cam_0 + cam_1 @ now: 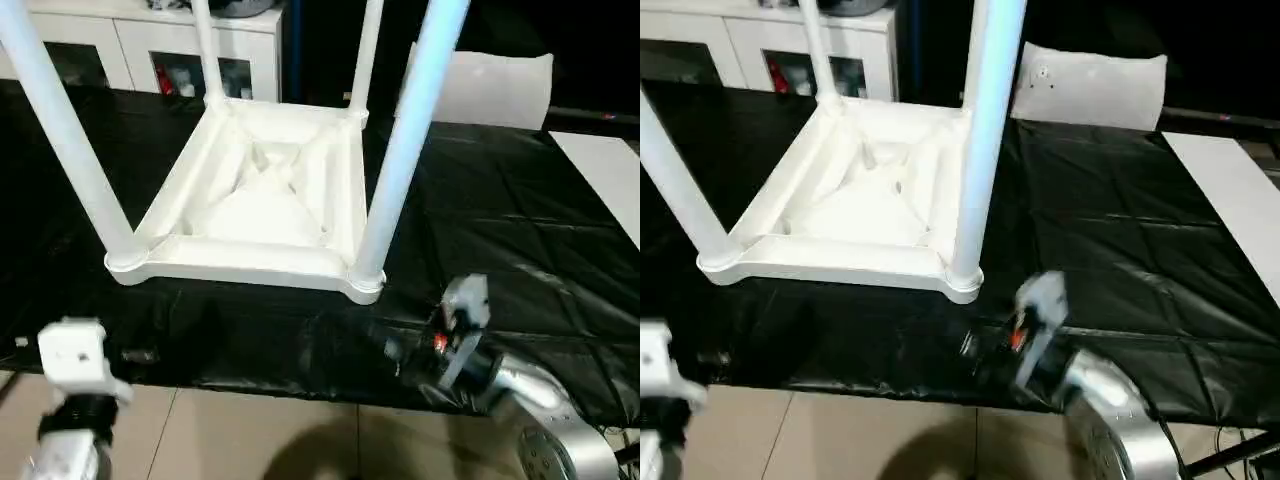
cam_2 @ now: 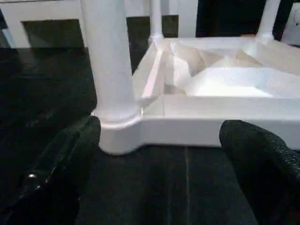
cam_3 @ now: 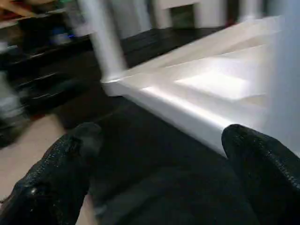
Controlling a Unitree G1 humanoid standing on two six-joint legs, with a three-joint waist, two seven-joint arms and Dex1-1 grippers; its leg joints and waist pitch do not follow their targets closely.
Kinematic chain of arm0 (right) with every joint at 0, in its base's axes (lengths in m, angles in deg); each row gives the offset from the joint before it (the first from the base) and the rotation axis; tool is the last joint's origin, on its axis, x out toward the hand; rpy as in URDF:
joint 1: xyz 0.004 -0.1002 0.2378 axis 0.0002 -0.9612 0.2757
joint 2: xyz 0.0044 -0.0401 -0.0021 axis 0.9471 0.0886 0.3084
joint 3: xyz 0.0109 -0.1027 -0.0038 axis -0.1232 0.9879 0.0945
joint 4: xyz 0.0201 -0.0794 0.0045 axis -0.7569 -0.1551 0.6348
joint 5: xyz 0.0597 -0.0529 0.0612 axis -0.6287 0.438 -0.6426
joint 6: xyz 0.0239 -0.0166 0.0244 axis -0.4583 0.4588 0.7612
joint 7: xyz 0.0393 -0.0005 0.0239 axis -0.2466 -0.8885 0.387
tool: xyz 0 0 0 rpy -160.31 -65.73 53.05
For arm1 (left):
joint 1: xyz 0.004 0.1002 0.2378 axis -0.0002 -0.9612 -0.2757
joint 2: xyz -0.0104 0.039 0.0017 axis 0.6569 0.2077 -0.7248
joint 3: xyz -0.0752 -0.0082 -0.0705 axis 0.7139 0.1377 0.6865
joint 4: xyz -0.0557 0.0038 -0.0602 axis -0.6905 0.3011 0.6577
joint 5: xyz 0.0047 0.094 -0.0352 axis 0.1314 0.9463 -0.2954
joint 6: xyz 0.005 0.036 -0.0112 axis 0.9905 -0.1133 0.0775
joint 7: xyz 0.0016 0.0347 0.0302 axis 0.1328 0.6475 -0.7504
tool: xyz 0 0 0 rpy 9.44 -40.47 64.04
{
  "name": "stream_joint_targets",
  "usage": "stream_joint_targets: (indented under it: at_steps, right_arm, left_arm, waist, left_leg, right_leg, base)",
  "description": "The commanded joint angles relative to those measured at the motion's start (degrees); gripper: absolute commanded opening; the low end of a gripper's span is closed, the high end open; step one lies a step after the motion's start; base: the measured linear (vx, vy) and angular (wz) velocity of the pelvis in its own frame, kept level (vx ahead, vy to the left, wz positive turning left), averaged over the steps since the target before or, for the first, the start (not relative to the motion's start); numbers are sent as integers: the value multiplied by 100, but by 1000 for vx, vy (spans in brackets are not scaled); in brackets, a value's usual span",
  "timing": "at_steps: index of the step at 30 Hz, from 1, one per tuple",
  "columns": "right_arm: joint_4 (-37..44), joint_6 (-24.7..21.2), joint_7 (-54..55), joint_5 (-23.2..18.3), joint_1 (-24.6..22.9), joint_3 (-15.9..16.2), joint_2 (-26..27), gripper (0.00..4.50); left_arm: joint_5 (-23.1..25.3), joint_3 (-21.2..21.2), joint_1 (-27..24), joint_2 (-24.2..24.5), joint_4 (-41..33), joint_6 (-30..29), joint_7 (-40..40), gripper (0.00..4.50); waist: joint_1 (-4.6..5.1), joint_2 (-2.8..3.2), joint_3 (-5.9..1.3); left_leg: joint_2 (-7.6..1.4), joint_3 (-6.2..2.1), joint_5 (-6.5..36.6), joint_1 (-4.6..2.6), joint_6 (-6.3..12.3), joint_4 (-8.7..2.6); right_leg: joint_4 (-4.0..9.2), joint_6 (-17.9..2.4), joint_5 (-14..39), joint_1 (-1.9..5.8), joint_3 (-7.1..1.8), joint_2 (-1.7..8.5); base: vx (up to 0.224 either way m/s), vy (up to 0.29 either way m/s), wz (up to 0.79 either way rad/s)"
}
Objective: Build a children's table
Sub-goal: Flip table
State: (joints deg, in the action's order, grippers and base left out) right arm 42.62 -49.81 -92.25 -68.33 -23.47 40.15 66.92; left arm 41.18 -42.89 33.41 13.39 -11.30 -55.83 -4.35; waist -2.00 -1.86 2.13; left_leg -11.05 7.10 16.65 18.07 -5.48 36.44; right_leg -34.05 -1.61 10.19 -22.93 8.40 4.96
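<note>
The children's table (image 1: 250,200) lies upside down on a black sheet, its ribbed underside facing up. Four white legs stand upright in its corner sockets: the near left leg (image 1: 70,140), the near right leg (image 1: 400,150) and two at the far corners (image 1: 207,50). My left gripper (image 2: 159,159) is open just in front of the near left corner socket (image 2: 115,124), a little short of it, with nothing between its fingers (image 2: 61,168). My right gripper (image 3: 159,159) is open too, low before the table's near edge (image 3: 187,112) and near right corner, holding nothing.
The black sheet (image 1: 500,220) covers the work surface and ends at tiled floor (image 1: 250,430) in front. A white cabinet with glass doors (image 1: 150,50) stands behind. A white cushion (image 1: 490,85) lies at the back right, and a white panel (image 1: 605,170) at the far right.
</note>
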Motion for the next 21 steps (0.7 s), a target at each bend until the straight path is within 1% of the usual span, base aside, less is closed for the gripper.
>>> stream_joint_targets:
  at_steps: [1, 3, 4, 5, 6, 7, 8, 9, 10, 11, 12, 13, 14, 15, 16, 17, 18, 19, 20, 21]
  right_arm:
    - [162, -218, -185, -234, 35, 54, -79, 450]
    - [184, -279, -226, -271, 65, 92, -100, 450]
    - [164, -296, -220, -249, 114, 140, -87, 450]
    - [57, -262, -201, -156, 249, 227, -19, 450]
    - [51, -260, -200, -151, 257, 232, -15, 450]
    - [-13, -252, -193, -108, 339, 279, 27, 450]
    - [-72, -232, -189, -57, 416, 322, 58, 450]
    - [-120, -234, -154, -21, 486, 358, 85, 450]
    - [-302, -213, 91, 178, 652, 401, 189, 450]
    - [-406, -169, 211, 295, 723, 426, 247, 450]
    - [-415, -165, 221, 305, 729, 429, 253, 450]
    - [-533, -120, 344, 420, 819, 487, 333, 450]
    - [-533, -120, 344, 420, 819, 487, 333, 450]
    - [-573, -126, 368, 430, 873, 540, 383, 450]
    - [-603, -131, 383, 440, 919, 584, 426, 450]
    - [-603, -131, 383, 440, 919, 584, 426, 450]
    - [-617, -143, 366, 437, 952, 623, 445, 450]
    - [-654, -134, 372, 483, 993, 668, 475, 450]
    - [-662, -132, 373, 493, 1001, 678, 481, 450]
    - [-702, -149, 354, 517, 1044, 726, 513, 450]
  left_arm:
    - [-97, 139, 177, 136, 90, -156, 2, 445]
    - [-149, 162, 275, 192, 113, -200, 14, 445]
    - [-159, 188, 378, 249, 160, -262, -4, 445]
    - [-68, 196, 592, 335, 250, -420, -102, 445]
    - [-62, 196, 605, 340, 256, -426, -107, 445]
    - [-100, 198, 728, 362, 308, -456, -95, 445]
    - [-175, 192, 828, 375, 353, -492, -53, 445]
    - [-234, 195, 922, 416, 426, -520, -22, 445]
    - [-218, 194, 1147, 554, 677, -592, 2, 445]
    - [-208, 199, 1272, 621, 819, -612, 13, 445]
    - [-207, 200, 1283, 627, 832, -614, 14, 445]
    - [-229, 214, 1510, 744, 1080, -652, 76, 445]
    - [-229, 214, 1510, 744, 1080, -652, 76, 445]
    - [-240, 224, 1704, 836, 1285, -669, 121, 445]
    - [-224, 228, 1867, 904, 1454, -675, 136, 445]
    - [-224, 228, 1867, 904, 1454, -675, 136, 445]
    - [-230, 237, 1985, 950, 1580, -686, 159, 445]
    - [-251, 228, 2118, 1010, 1737, -655, 214, 445]
    - [-256, 226, 2146, 1023, 1770, -648, 225, 445]
    - [-293, 212, 2295, 1079, 1941, -628, 276, 428]
  waist:
    - [-13, 47, -193]
    - [-18, 58, -195]
    - [-16, 48, -186]
    - [-17, 45, -187]
    - [-23, 22, -189]
    - [-21, 20, -183]
    - [-24, 1, -182]
    - [-30, 9, -180]
    - [-44, -34, -188]
    - [-42, -9, -181]
    - [-31, -22, -194]
    - [-44, -13, -193]
    - [-44, -20, -196]
    - [-47, -20, -202]
    - [-59, -4, -227]
    - [-62, -1, -229]
    - [-74, 11, -240]
    - [-74, -3, -233]
    - [-71, 20, -245]
    - [-88, 53, -243]
  left_leg:
    - [-255, -16, 203, 184, 492, -582]
    - [-259, -17, 258, 176, 437, -587]
    - [-261, -14, 313, 183, 388, -597]
    - [-254, -6, 347, 178, 366, -597]
    - [-239, 2, 425, 160, 323, -596]
    - [-230, -4, 497, 171, 293, -606]
    - [-233, -2, 521, 165, 279, -604]
    - [-239, -4, 519, 157, 248, -606]
    - [-239, -12, 472, 161, 228, -613]
    - [-224, -9, 497, 146, 202, -615]
    - [-205, -10, 544, 139, 158, -616]
    - [-225, -24, 535, 149, 106, -624]
    - [-218, -11, 520, 130, 89, -617]
    - [-224, -18, 466, 141, 68, -623]
    - [-217, -19, 340, 124, 64, -607]
    - [-220, -28, 275, 131, 65, -609]
    - [-242, -41, 142, 148, 57, -606]
    - [-242, -28, 119, 142, 63, -604]
    - [-222, -17, 67, 131, 67, -586]
    - [-226, -27, 27, 140, 65, -592]
  right_leg:
    - [360, -693, 1061, 338, -447, 372]
    - [353, -723, 1139, 339, -452, 381]
    - [359, -717, 1226, 342, -455, 387]
    - [370, -704, 1278, 337, -457, 384]
    - [377, -673, 1405, 321, -461, 384]
    - [390, -629, 1562, 329, -462, 392]
    - [407, -601, 1647, 325, -460, 398]
    - [416, -582, 1708, 314, -461, 402]
    - [396, -551, 1739, 319, -462, 408]
    - [406, -535, 1765, 291, -461, 387]
    - [405, -496, 1798, 294, -456, 385]
    - [404, -479, 1762, 310, -455, 399]
    - [414, -471, 1721, 291, -457, 389]
    - [386, -517, 1559, 307, -459, 394]
    - [355, -567, 1306, 302, -458, 381]
    - [330, -602, 1180, 311, -459, 383]
    - [287, -696, 924, 344, -461, 403]
    - [297, -726, 869, 333, -463, 399]
    - [291, -772, 766, 333, -461, 389]
    - [266, -827, 696, 348, -462, 400]
  base:
    - [0, 0, 0]
    - [0, 0, 0]
    - [0, 0, 0]
    - [0, 0, 0]
    - [0, 0, 0]
    - [0, 0, 0]
    - [0, 0, 0]
    - [0, 0, 0]
    - [0, 0, 0]
    - [0, 0, 0]
    - [0, 0, 0]
    - [0, 0, 0]
    - [0, 0, 0]
    - [0, 0, 0]
    - [0, 0, 0]
    - [0, 0, 0]
    - [0, 0, 0]
    - [0, 0, 0]
    - [0, 0, 0]
    - [0, 0, 0]
